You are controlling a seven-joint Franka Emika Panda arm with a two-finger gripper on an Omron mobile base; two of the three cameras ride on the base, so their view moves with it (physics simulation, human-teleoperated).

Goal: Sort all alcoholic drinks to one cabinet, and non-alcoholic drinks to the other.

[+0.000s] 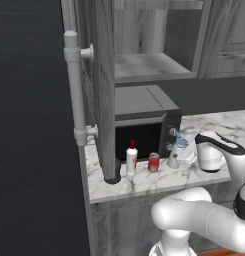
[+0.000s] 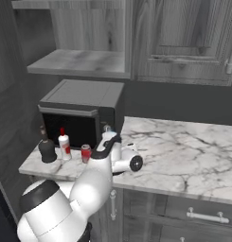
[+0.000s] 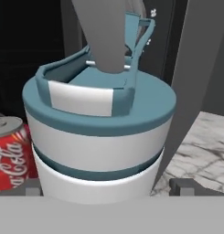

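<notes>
Pale-grey bottle (image 3: 97, 137) with its blue cap stands on the counter (image 2: 183, 146) beside the can (image 3: 10, 153), just before our gripper (image 3: 104, 188), whose jaws are spread wide, holding nothing. We judge it rigid, light, smooth; grasp the body below the cap.

The one thing I can read is the white script on the red soda can (image 3: 10, 153), seen close up in the hand view: curling Coca-Cola lettering, cut off at the picture's left edge so only part of the name shows. That can stands near the front edge of the marble counter (image 1: 159, 182), by the left corner. The small white bottle (image 1: 131, 159) beside it wears a red label, but nothing on it is legible from the base views.
</notes>
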